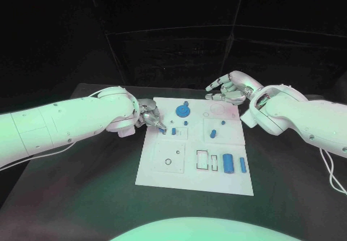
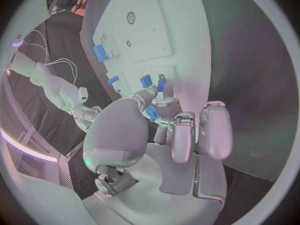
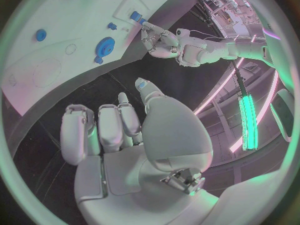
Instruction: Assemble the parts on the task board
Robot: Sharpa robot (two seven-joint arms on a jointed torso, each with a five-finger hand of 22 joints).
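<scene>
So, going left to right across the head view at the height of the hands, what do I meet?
Left hand holding a small blue part at the task board → blue gear → right hand, fingers apart, holding nothing.

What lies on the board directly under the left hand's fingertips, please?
A small blue part sits at the fingertips of the left hand, by another blue part on the task board. Contact itself is covered.

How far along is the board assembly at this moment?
Early to midway, as a guess. The blue gear appears seated near the task board's far edge. The left robot hand pinches a small blue part at the board's left edge. The right robot hand hovers open. Two long blue parts lie loose.
</scene>
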